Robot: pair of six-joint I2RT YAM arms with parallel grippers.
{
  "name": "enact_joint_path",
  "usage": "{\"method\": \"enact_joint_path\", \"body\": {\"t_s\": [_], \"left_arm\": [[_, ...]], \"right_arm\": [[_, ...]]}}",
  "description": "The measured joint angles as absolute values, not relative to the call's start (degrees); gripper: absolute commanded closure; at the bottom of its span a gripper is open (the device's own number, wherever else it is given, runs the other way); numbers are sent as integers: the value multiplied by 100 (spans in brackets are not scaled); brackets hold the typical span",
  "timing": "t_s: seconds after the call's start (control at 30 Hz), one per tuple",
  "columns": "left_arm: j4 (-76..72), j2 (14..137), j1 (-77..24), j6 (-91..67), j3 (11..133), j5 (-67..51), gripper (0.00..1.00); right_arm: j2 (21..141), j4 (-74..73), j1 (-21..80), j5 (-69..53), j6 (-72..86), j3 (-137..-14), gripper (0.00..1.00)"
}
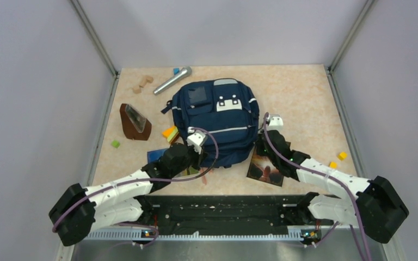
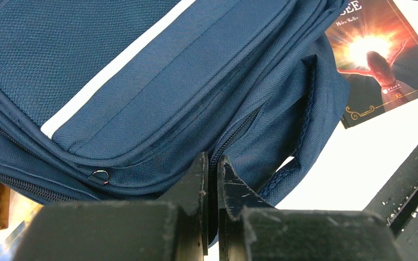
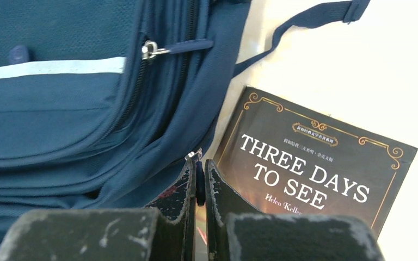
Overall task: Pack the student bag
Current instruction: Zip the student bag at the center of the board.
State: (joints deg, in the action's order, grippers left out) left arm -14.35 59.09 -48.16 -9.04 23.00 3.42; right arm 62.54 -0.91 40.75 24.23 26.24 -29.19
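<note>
2 pincers are sitting pressed together, with nothing wide between their jaws. The left pincer (image 2: 212, 163) is touching the bag (image 2: 141, 81) at its near edge, where a zipper (image 2: 239, 130) is running into the gap; I cannot tell whether it is pinching the pull. The right pincer (image 3: 200, 163) is resting against the bag's side, with the book (image 3: 315, 168) lying just beside it and a metal bit (image 3: 195, 155) showing at its tips. The bag is lying flat ahead of both. I am judging it soft, floppy and light while unfilled. Its fabric will be sagging, so I am favouring the handle (image 2: 305, 114) or the zipper pulls over the smooth panels.
</note>
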Motion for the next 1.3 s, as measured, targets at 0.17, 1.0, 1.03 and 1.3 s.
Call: {"method": "enact_joint_path", "body": {"t_s": [0.17,1.0,1.03,1.3], "left_arm": [[-1039,5542,-4814,-819,2272,357,88],[-1896,8567,-5513,69,4650,-786,30],[-1896,8641,-5546,110,4683,-762,31],[-1944,9146,-5712,303,4995,-502,48]], "right_arm": [[6139,139,3920,2060,2648,-2709,100],[5286,167,3844,1387,2403,-2471,100],[5271,158,3844,1385,2403,-2471,100],[5258,108,3844,1380,2362,-2399,100]]}}
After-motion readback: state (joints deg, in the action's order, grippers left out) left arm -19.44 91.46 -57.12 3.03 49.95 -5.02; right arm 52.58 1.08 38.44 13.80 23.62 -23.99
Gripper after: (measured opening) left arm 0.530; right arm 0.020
